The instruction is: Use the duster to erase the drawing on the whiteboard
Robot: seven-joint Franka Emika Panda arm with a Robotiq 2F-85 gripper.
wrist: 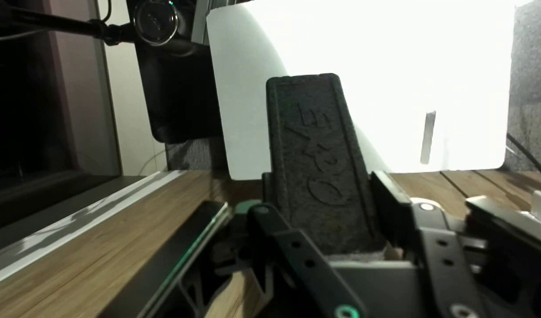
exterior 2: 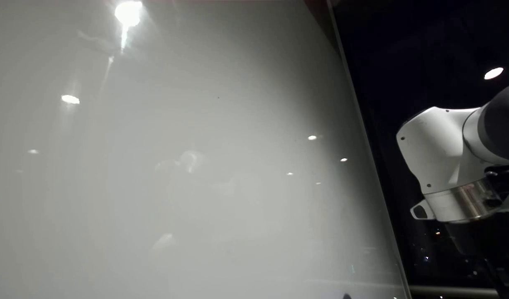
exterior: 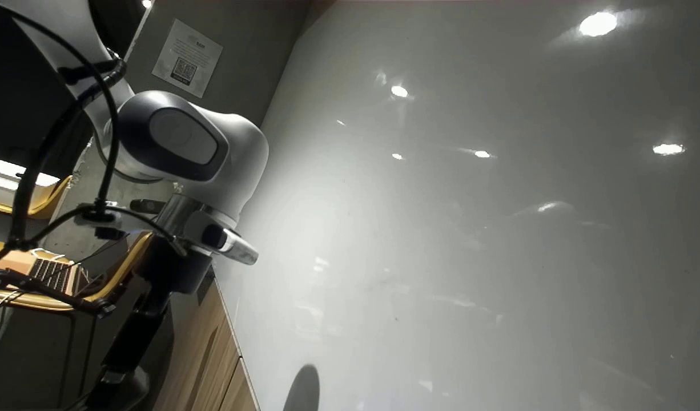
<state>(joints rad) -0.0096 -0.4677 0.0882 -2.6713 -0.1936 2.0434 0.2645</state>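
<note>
The gripper [wrist: 324, 187] is clasping the duster [wrist: 314, 150] by its long sides, jaws parted only by its bulk; in an exterior view, the gripper is apparently hanging apart from the whiteboard [exterior: 441, 262].

The duster [wrist: 317, 150] in the hand [wrist: 325, 190], the arm [exterior: 178, 137] beside the whiteboard [exterior: 470, 257].
In an exterior view the arm is left of the whiteboard; a sign [exterior: 187, 58] is on the wall [exterior: 253, 63] behind the arm, and at the lower left a laptop [exterior: 47, 273] sits on a chair [exterior: 47, 305]. Along the whiteboard's lower left edge run planks [exterior: 198, 348], and a shadow [exterior: 303, 391] lies on the whiteboard at the bottom. In an exterior view the arm [exterior 2: 441, 149] is right of the whiteboard [exterior 2: 238, 124], past its edge. In the wrist view a panel [wrist: 429, 79] lies behind the duster, planks [wrist: 155, 212] below it.
</note>
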